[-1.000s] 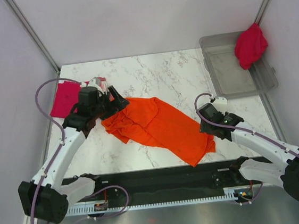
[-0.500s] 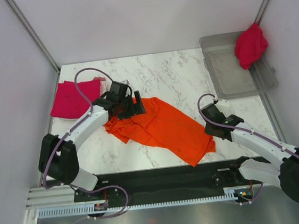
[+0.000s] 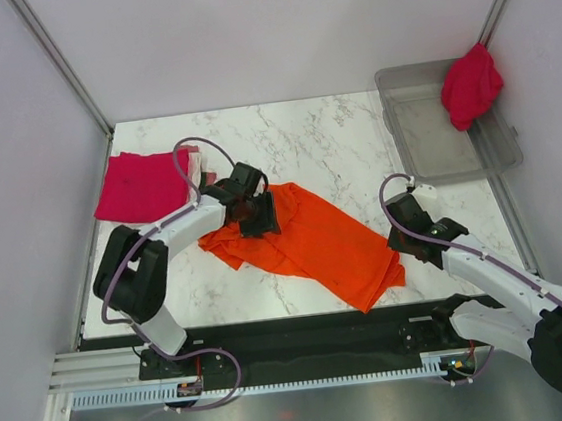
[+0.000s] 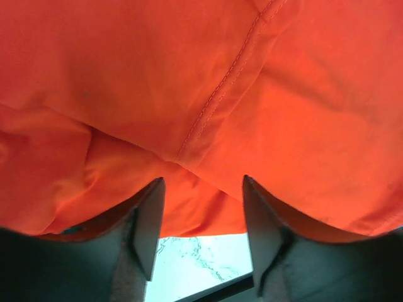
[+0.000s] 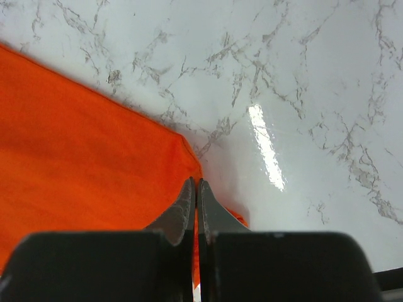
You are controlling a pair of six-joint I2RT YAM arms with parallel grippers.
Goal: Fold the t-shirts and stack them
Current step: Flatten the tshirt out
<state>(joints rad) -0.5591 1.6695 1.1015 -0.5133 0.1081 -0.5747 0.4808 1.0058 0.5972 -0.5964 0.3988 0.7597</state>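
A bright orange t-shirt [image 3: 309, 238] lies crumpled across the middle of the marble table [image 3: 334, 140]. My left gripper [image 3: 259, 213] is down on its upper left part. In the left wrist view that gripper [image 4: 201, 185] has its jaws apart, with the orange cloth [image 4: 208, 94] lying flat beyond the fingertips. My right gripper [image 3: 401, 246] is at the shirt's right corner. In the right wrist view it [image 5: 196, 184] is shut on the orange hem [image 5: 94, 157]. A folded crimson t-shirt [image 3: 143, 185] lies at the far left, with pale pink cloth [image 3: 192, 164] at its right edge. Another crimson t-shirt [image 3: 471, 85] hangs over the bin's rim.
A clear grey plastic bin [image 3: 434, 139] stands at the back right corner of the table. A black rail [image 3: 304, 334] runs along the near edge between the two arm bases. Pale walls close in the left, back and right sides.
My left arm swung right from the crimson stack onto the orange shirt, its jaws narrowing. My right gripper closed on the shirt's right corner.
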